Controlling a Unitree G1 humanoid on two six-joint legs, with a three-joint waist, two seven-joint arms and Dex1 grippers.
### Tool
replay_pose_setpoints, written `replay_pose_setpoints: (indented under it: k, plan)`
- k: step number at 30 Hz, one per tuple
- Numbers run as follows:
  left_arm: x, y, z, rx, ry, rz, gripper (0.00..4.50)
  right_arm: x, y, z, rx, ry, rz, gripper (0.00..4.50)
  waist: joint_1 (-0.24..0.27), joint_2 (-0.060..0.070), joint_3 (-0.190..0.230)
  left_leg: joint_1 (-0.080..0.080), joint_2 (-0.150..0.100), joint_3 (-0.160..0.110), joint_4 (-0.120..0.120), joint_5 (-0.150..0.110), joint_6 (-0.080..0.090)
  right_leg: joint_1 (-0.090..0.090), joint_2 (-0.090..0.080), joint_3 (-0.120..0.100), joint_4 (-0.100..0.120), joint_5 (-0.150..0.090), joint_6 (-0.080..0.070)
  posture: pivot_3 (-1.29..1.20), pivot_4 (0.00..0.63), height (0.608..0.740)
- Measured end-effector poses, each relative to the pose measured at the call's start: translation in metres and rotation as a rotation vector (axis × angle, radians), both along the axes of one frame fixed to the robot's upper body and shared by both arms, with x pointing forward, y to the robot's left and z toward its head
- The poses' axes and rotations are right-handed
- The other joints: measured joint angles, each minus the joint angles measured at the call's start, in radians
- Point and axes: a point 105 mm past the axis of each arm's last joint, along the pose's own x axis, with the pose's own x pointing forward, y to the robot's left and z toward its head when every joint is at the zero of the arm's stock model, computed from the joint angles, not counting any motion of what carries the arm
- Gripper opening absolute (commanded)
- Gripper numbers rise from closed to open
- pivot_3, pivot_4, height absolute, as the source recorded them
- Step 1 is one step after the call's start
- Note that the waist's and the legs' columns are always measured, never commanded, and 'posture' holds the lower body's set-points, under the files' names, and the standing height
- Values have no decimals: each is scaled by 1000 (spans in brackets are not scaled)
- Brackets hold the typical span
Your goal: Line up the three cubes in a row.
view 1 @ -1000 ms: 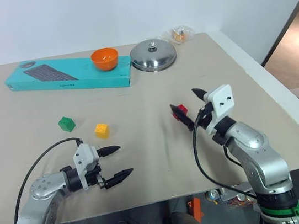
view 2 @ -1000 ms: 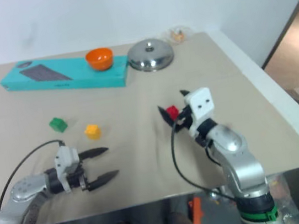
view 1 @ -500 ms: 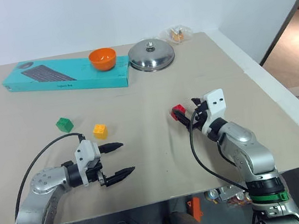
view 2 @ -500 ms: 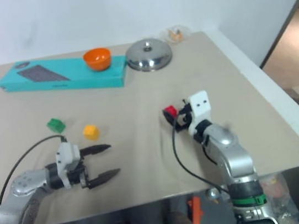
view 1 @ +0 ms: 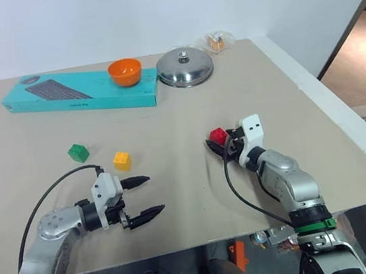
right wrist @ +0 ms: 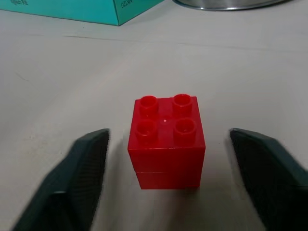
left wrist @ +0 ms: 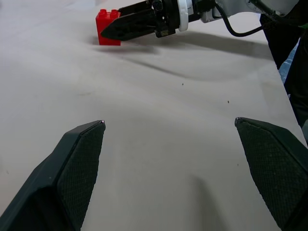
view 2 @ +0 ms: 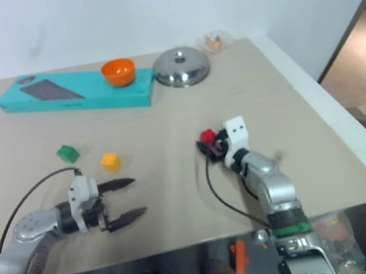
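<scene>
The small red studded plastic cube (right wrist: 166, 143) stands upright on the beige counter (view 1: 167, 122), right of its middle and nearer the right edge than the left. The right gripper (view 1: 220, 147) has its two black fingers (right wrist: 77, 185) on either side of the cube, parted with a gap on each side, touching neither face. The small yellow studded cube (view 1: 122, 160) sits left of the middle; the small green studded cube (view 1: 79, 152) lies just beyond it toward the left edge, the two near each other and well apart from the red one. The left gripper (view 1: 145, 197) hovers near the front edge, spread wide and holding nothing.
</scene>
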Motion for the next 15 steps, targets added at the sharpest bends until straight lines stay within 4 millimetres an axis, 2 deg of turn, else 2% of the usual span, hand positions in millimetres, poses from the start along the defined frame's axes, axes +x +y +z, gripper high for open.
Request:
replay_pose_setpoints:
  k: [5,10,15]
  plan:
    - [1,0,0,-6,-2,14,4500,4,0,4,-2,-13,-1,1255,0,0,0,0,0,0,0,0,0,0,0,0,0,0,0,0,150,740]
    - [5,-1,1,-29,-8,49,4500,1,1,7,-30,-33,25,1260,0,0,0,0,0,0,0,0,0,0,0,0,0,0,0,0,150,740]
    - [13,10,3,-46,-16,162,4500,-25,25,25,-155,-97,286,1260,-1,0,0,1,1,0,0,0,0,-1,1,1,0,0,0,0,150,740]
